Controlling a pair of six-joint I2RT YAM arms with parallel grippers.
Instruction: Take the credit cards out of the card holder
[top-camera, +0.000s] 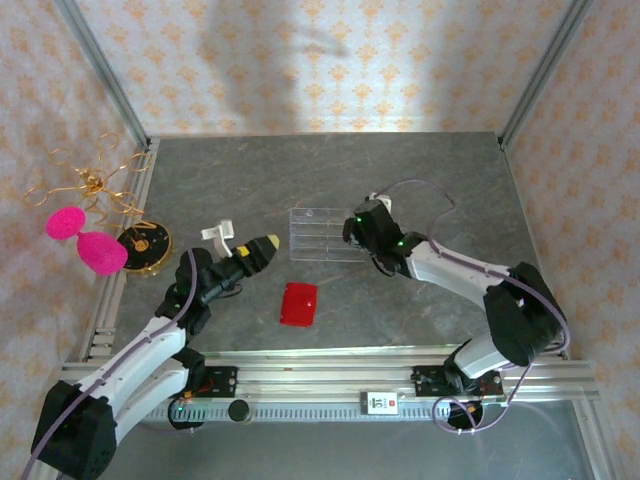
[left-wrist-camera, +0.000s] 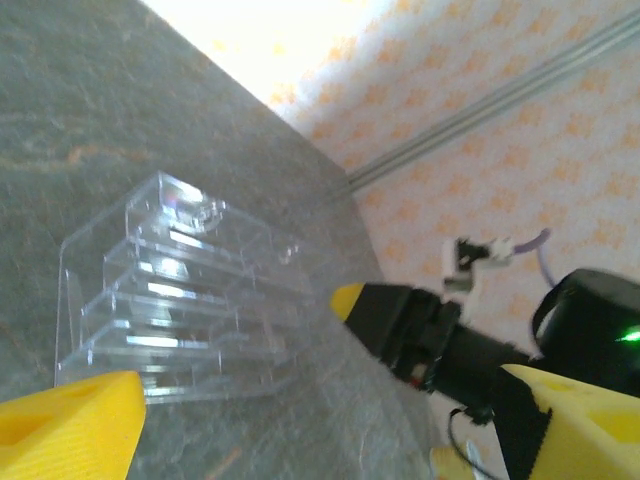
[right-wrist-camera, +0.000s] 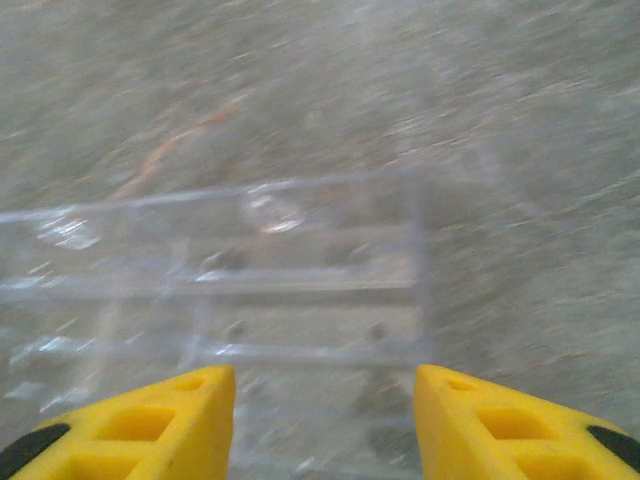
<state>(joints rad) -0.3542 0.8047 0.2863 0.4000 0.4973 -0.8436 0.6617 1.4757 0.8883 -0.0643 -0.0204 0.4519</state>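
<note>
Plainly, the right pincer (right-wrist-camera: 320, 390) gapes over the clear tray (right-wrist-camera: 300, 270).

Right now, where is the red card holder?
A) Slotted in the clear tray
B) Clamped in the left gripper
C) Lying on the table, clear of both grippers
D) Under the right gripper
C: the red card holder lies folded shut on the table in front of the clear tray, while the left gripper and the right gripper are both open by the tray.
</note>
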